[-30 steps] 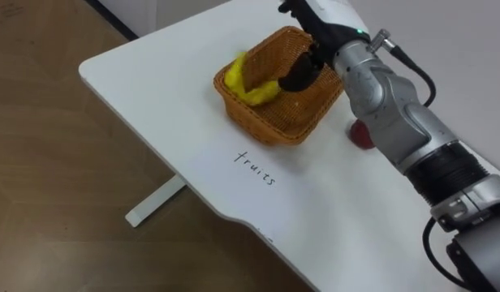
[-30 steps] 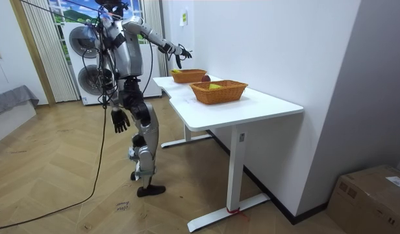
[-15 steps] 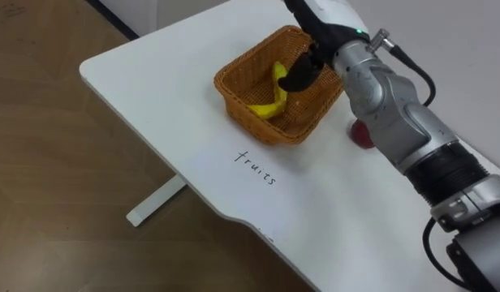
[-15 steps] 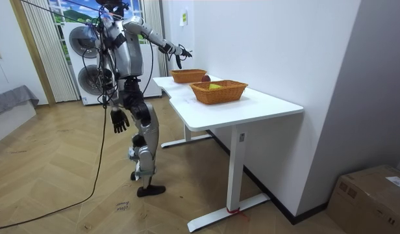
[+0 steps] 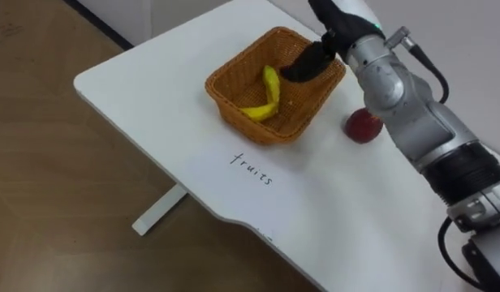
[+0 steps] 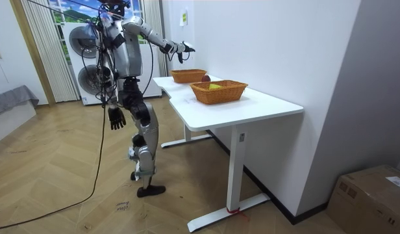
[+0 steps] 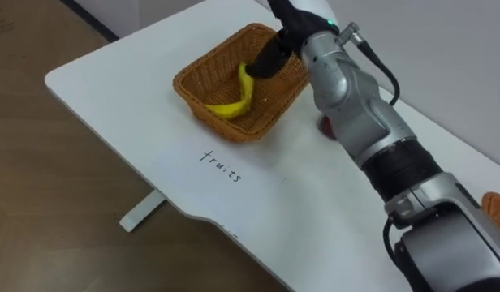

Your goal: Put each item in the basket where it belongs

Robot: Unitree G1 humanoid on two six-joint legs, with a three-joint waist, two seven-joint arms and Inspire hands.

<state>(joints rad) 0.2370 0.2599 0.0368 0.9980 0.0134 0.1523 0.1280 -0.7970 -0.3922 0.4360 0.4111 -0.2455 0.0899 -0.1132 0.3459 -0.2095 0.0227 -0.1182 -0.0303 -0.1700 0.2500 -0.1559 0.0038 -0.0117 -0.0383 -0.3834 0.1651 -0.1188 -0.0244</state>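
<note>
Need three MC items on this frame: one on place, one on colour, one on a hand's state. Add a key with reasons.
1. Where is the banana?
A. In the wicker basket
B. Beside the written word
C. On the floor

2. What colour is the fruit lying on the table beside the basket?
A. Green
B. Red
C. Orange

3. The right hand is:
A. shut on the banana
B. open, above the basket's far rim
C. pressed flat on the table

Key: 1 A, it lies on the basket's floor; 2 B, the apple is red; 3 B, its fingers hang loose and hold nothing.
</note>
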